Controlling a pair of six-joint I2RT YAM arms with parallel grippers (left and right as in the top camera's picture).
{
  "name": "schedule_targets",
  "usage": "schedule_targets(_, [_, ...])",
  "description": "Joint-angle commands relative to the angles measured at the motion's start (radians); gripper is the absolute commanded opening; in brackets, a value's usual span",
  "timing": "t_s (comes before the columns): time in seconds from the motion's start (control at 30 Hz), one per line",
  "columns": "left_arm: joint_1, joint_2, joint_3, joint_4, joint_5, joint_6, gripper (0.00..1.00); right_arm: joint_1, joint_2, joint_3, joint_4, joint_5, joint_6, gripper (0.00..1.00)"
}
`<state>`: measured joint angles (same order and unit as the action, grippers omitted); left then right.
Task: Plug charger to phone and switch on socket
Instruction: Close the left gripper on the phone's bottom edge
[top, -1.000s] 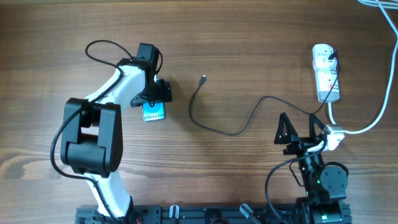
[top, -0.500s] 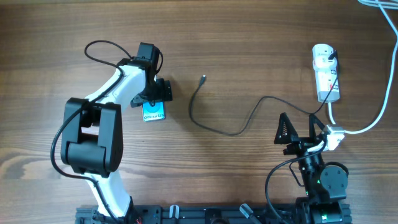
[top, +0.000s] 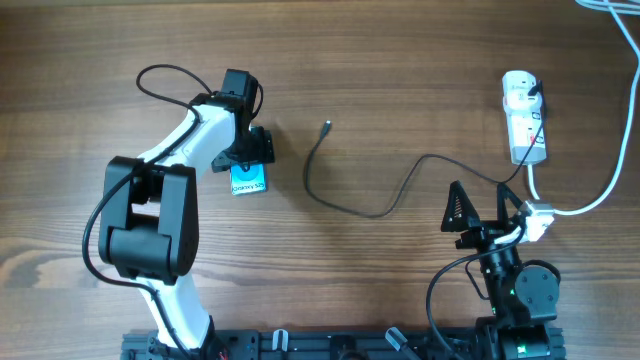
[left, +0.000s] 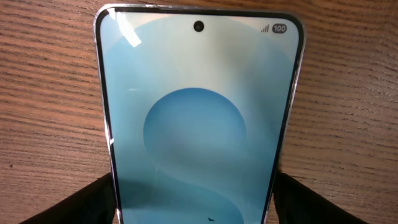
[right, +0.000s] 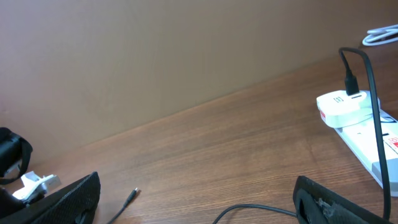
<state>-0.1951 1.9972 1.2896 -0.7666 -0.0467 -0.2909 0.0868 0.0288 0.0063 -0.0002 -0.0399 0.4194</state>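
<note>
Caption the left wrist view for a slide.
Left claw clamps the lit smartphone by its long edges on the wooden table; battery reads 100.

The counter (top: 400, 60) is brown wood with a fine streaked grain and a matt finish. The phone (left: 199, 124) has a glossy glass screen in a thin pale frame. The socket (top: 524, 130) is smooth white plastic. The charger (top: 372, 214) has a dark matt sheath.

The phone (top: 248, 180) lies on the table (top: 400, 60) toward 9 o'clock, between the left gripper's (top: 250, 158) fingers (left: 74, 202). The charger (top: 372, 208) has its tip at the phone's 2 o'clock and runs toward 3 o'clock to the socket (top: 524, 118), which lies at the table's 2 o'clock. The right gripper (top: 487, 208) is at the socket's 7 o'clock.
</note>
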Motion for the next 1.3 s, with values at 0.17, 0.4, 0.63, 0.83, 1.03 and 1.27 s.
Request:
schedule_targets(0.17, [0.005,0.068,-0.029,-0.016,-0.11,-0.004,0.8,0.006,-0.005,-0.001,0.004,0.014,0.006,1.0])
schedule_targets(0.4, [0.005,0.068,-0.029,-0.003,-0.013,-0.006,0.8,0.006,0.0,-0.001,0.004,0.014,0.006,1.0])
schedule_targets(0.63, [0.004,0.068,-0.029,0.008,0.021,-0.01,0.77,0.006,0.0,-0.001,0.003,0.014,0.006,1.0])
schedule_targets(0.83, [0.005,0.068,-0.029,0.008,0.02,-0.01,0.61,0.006,0.0,-0.001,0.004,0.014,0.006,1.0])
schedule_targets(1.03, [0.005,0.067,-0.019,-0.015,0.018,-0.009,0.56,0.006,0.0,-0.001,0.003,0.014,0.006,1.0])
schedule_targets(1.27, [0.005,0.053,0.19,-0.225,-0.026,-0.009,0.55,0.006,0.0,-0.001,0.003,0.014,0.006,1.0])
